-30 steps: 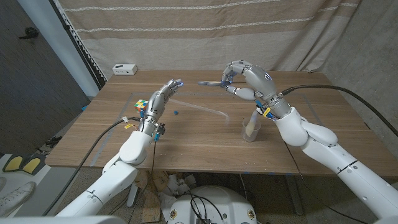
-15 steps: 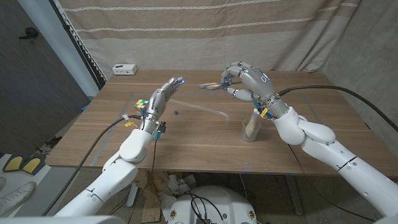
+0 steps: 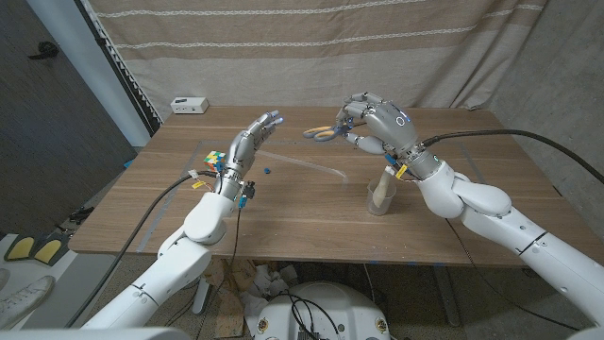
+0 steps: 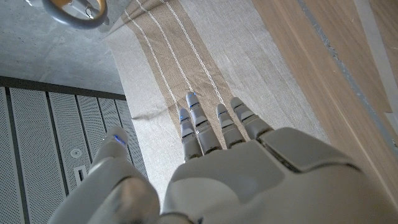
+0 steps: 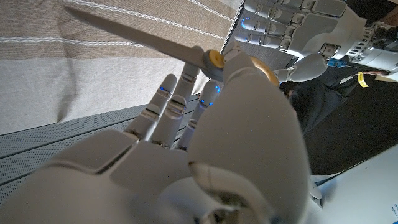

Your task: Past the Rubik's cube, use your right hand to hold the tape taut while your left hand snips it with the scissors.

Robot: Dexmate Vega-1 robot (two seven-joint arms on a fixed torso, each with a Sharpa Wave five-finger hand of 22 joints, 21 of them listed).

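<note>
Behind the wooden table [image 3: 311, 203] hangs a striped beige curtain [image 3: 311, 52].

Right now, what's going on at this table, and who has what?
The right hand holds the scissors up above the table, handles toward the left hand, though the task gives them to the left. The left hand is raised, fingers spread, holding nothing. The Rubik's cube sits on the table beside the left wrist. A strip of clear tape lies on the table between the arms, uncut and not held by either hand.
</note>
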